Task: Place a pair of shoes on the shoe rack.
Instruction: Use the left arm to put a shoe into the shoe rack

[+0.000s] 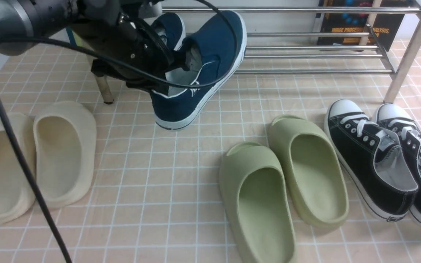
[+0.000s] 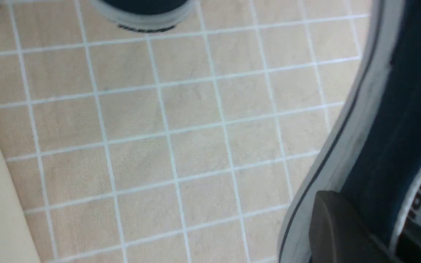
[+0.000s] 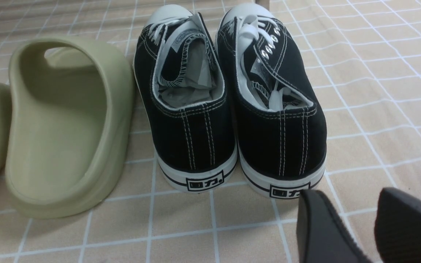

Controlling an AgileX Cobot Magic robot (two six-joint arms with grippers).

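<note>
Left end effector (image 1: 185, 61), clamped on one navy slip-on sneaker (image 1: 214, 54), holds it toe-up; next, lift it onto the shoe rack (image 1: 305, 56) bars.

The left arm (image 1: 24, 14) enters the front view from the 10 o'clock corner and runs toward 3 o'clock. Its dark wrist (image 1: 122, 47) is angled down toward 4 o'clock. A black cable (image 1: 9, 146) hangs from it toward 5 o'clock. The left gripper (image 1: 183, 60) is clamped on the collar of a shoe (image 1: 214, 54), with one finger in the opening. It holds the shoe tilted, toe at 1 o'clock and heel at 7 o'clock. In the left wrist view the other finger (image 2: 338, 230) presses flat on the shoe's outer side. The right gripper (image 3: 345, 204) shows at 5 o'clock in its own wrist view, its two dark fingers (image 3: 320, 233) parted with a clear gap between them.
</note>
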